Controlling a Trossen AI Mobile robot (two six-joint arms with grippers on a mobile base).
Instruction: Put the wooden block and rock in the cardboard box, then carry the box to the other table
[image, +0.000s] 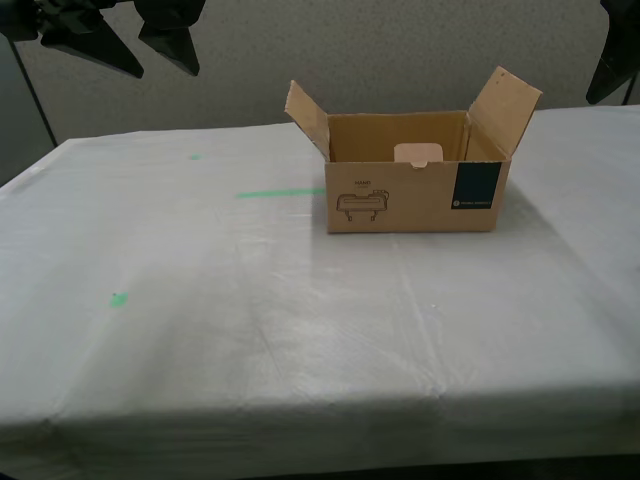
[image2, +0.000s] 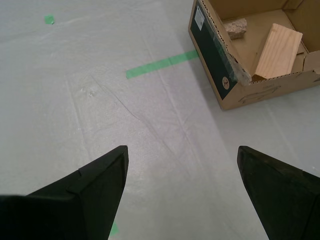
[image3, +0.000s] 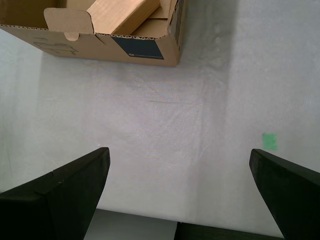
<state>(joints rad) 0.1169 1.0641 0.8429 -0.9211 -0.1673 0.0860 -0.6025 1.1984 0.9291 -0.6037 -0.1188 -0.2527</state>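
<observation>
Wooden block and rock inside cardboard box on the other table.

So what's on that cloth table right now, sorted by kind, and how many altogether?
Cardboard box: 1
Wooden block, inside the box: 1
Rock, inside the box: 1
Green tape marks: 4
Total: 7

The cloth-covered table carries the cardboard box beside a green tape strip.

My first gripper hangs above the table with its jaws spread wide and nothing between them. My second gripper is likewise wide apart and empty.
</observation>
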